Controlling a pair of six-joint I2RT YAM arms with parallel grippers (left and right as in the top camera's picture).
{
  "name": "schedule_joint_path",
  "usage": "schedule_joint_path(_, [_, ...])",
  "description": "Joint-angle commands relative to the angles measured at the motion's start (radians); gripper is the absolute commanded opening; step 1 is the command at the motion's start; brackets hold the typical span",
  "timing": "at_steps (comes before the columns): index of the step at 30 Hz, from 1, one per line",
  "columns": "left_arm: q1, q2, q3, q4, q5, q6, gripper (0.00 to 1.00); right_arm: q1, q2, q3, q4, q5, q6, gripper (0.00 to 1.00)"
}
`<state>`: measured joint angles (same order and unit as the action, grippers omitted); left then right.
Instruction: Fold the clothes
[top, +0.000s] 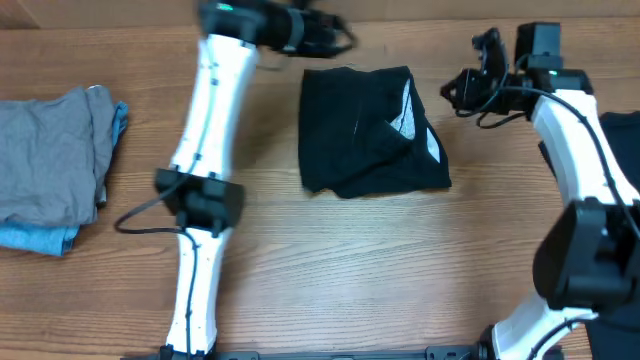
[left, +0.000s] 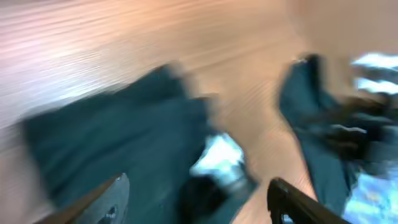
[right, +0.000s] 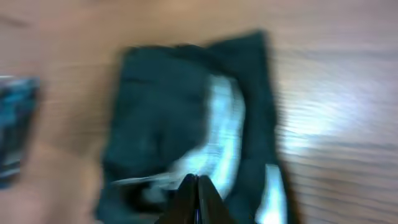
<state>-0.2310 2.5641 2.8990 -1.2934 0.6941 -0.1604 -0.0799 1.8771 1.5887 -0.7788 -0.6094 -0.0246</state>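
Note:
One of the clothes, a black garment (top: 370, 130) with a white print, lies folded into a rough square at the table's back middle. In the blurred left wrist view the same black garment (left: 124, 137) fills the lower left. My left gripper (top: 335, 35) hovers just behind its far edge, and the left gripper (left: 199, 202) stands open with nothing between its fingers. My right gripper (top: 452, 92) is off the garment's right edge. In the right wrist view the right gripper (right: 198, 199) is shut and empty above the black garment (right: 161, 112).
A grey garment (top: 50, 160) lies at the left edge on top of a light-blue one (top: 40, 238). More dark cloth (top: 620, 140) shows at the right edge behind the right arm. Bare wooden table (top: 380, 270) lies in front of the folded garment.

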Motion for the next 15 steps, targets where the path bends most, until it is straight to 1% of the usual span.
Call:
schedule_joint_path(1, [0.041,-0.013,-0.036,-0.106,-0.250,-0.013,0.77,0.050,-0.026,0.014,-0.001,-0.219,-0.011,0.04])
schedule_joint_path(3, [0.040,-0.013,-0.109,-0.108,-0.343,0.000,0.80,0.118,-0.022,-0.004,-0.002,-0.219,-0.090,0.04])
schedule_joint_path(6, [0.040,-0.013,-0.199,-0.085,-0.364,-0.002,0.80,0.211,-0.018,-0.017,0.000,-0.183,-0.161,0.04])
schedule_joint_path(9, [0.036,-0.013,-0.314,-0.058,-0.365,-0.001,0.80,0.316,-0.014,-0.017,0.042,-0.046,-0.159,0.04])
schedule_joint_path(10, [0.035,-0.013,-0.342,-0.051,-0.364,0.000,0.80,0.349,-0.014,-0.017,0.059,0.016,-0.159,0.06])
schedule_joint_path(11, [0.035,-0.013,-0.367,-0.048,-0.365,0.000,0.80,0.380,-0.012,-0.017,0.076,0.077,-0.159,0.12])
schedule_joint_path(12, [0.035,-0.013,-0.385,-0.042,-0.364,0.000,0.80,0.402,-0.003,-0.017,0.093,0.131,-0.153,0.16])
schedule_joint_path(13, [0.034,-0.013,-0.406,-0.034,-0.364,0.000,0.82,0.422,0.017,-0.017,0.112,0.206,-0.118,0.17])
schedule_joint_path(15, [0.032,-0.013,-0.417,-0.033,-0.364,0.000,0.85,0.432,0.069,-0.017,0.131,0.272,-0.098,0.17])
